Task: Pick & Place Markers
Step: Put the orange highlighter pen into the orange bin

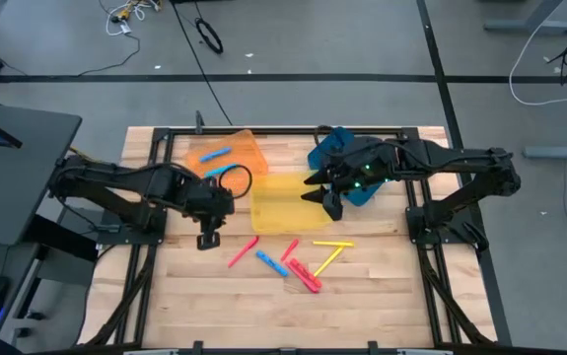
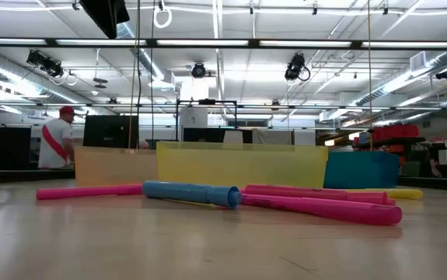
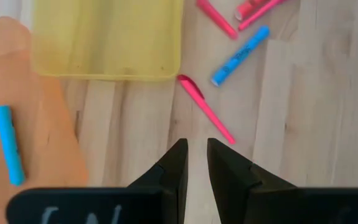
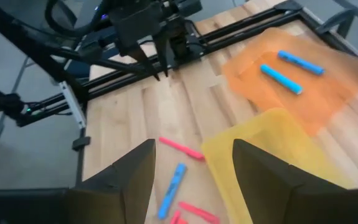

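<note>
Wooden counter (image 1: 382,286) seen from above, with three trays along its far edge: an orange tray (image 1: 242,150) toward the far left corner holding two blue markers (image 4: 281,79), a yellow tray (image 1: 283,202) at the middle, and a blue tray (image 1: 334,148) to the right of it. The remaining markers (image 1: 303,271) lie loose on the bare wood between the yellow tray and the near edge: several pink ones, one blue and two yellow. One pink marker (image 3: 205,109) lies slantwise just off the yellow tray's corner. The left gripper (image 3: 193,163) is over the wood beside the orange tray, short of that pink marker, its jaws narrowed to a slim gap and grasping nothing. The right gripper (image 4: 191,165) hangs above the yellow tray's right edge, jaws released wide and empty.
</note>
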Tool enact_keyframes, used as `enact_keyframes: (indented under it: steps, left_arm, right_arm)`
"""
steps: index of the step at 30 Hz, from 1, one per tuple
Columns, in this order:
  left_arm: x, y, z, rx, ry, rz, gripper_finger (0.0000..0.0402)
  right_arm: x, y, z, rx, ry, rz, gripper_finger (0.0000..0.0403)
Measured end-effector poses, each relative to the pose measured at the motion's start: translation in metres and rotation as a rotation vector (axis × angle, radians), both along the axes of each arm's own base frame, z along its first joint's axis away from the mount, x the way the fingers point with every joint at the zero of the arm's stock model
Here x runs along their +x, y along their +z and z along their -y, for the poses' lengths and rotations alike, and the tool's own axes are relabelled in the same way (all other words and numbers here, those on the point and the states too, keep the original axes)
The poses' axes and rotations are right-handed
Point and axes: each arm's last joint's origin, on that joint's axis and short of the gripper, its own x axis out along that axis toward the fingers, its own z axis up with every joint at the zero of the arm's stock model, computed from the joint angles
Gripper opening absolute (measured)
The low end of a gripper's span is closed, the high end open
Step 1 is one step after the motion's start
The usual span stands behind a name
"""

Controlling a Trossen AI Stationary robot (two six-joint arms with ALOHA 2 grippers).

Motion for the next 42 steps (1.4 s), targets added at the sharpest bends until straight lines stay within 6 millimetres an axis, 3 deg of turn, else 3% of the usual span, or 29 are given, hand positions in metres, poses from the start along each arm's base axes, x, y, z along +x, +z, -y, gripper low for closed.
enact_keyframes:
  steps: [6, 14, 22, 31, 42]
  left_arm:
    - [0.003, -0.005, 0.002, 0.037, -0.004, -0.029, 0.0064]
    - [0.004, -0.005, -0.005, 0.050, 0.020, -0.027, 0.0064]
    - [0.005, -0.005, -0.013, 0.057, 0.035, -0.029, 0.0064]
    - [0.006, -0.005, -0.024, 0.117, 0.010, -0.034, 0.0064]
    - [0.006, -0.005, -0.035, 0.135, 0.029, -0.041, 0.0064]
  right_arm:
    - [-0.003, -0.003, -0.013, 0.004, 0.038, -0.045, 0.0216]
    - [-0.012, -0.023, -0.036, -0.018, 0.076, -0.252, 0.0216]
    - [-0.002, -0.045, -0.076, 0.074, 0.093, -0.370, 0.0201]
    - [0.015, -0.040, -0.091, 0.152, 0.053, -0.391, 0.0159]
    - [0.051, -0.101, -0.113, 0.192, -0.032, -0.672, 0.0130]
